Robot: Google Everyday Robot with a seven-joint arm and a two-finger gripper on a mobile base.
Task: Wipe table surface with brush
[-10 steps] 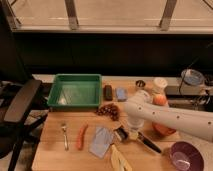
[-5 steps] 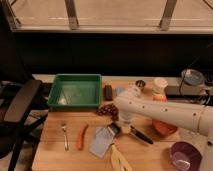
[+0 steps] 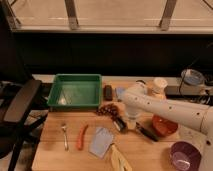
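While the white arm reaches in from the right, the gripper [image 3: 121, 123] sits low at centre frame, clamped on the brush [image 3: 131, 127], whose black handle trails lower right across the table surface [image 3: 55, 150]. Just lower left lies the grey-blue cloth [image 3: 101, 141]; the green tray [image 3: 75, 91] sits upper left.

- We are losing the brush [image 3: 131, 127] middle and part of the table [image 3: 55, 150] under the arm [image 3: 165, 111].
- The gripper [image 3: 120, 123] is blurring by the brush head.
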